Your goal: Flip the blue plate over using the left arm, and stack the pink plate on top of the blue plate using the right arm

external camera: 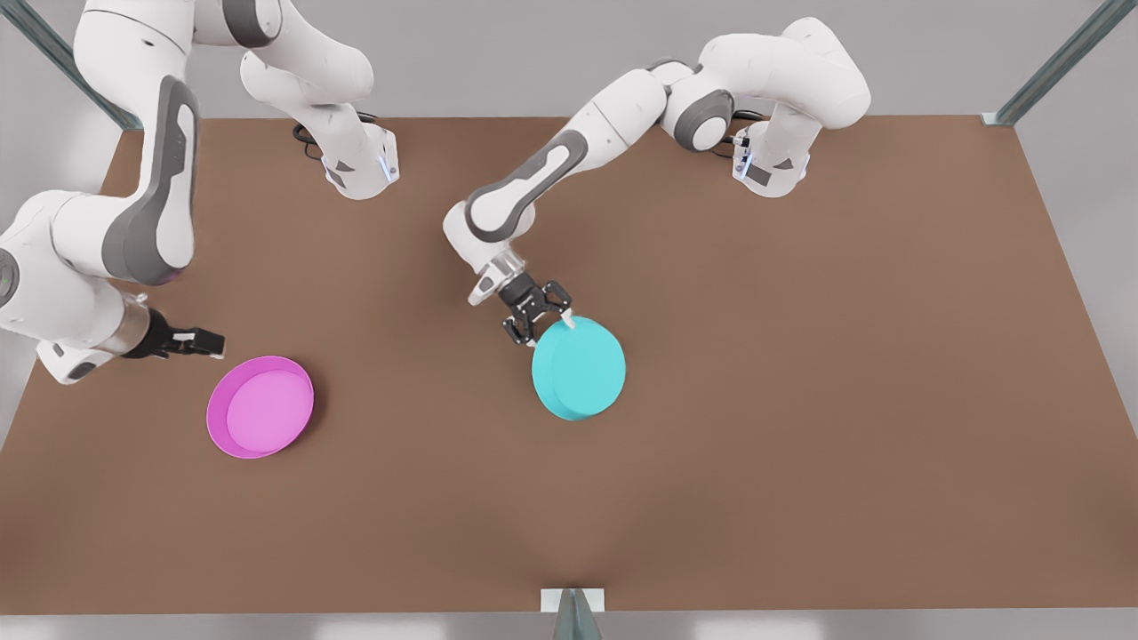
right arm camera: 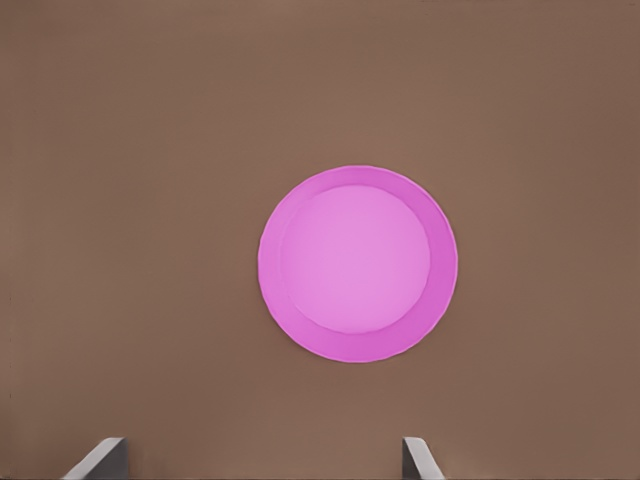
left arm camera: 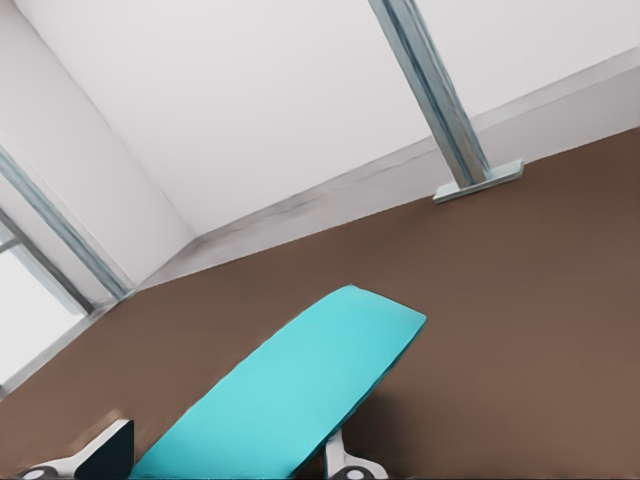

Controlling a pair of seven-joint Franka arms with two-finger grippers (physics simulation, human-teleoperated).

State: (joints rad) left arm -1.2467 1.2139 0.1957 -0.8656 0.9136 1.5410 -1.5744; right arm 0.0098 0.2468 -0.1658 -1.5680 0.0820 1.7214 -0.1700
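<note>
The left gripper (external camera: 544,322) has its fingers closed on the rim of the blue plate (external camera: 579,369), which it holds tilted, base up, above mid-desk (external camera: 800,400). At the plate's nine o'clock, well apart, the pink plate (external camera: 260,406) lies rim-up, with the right gripper (external camera: 213,342) spread wide and empty near its ten o'clock.
</note>
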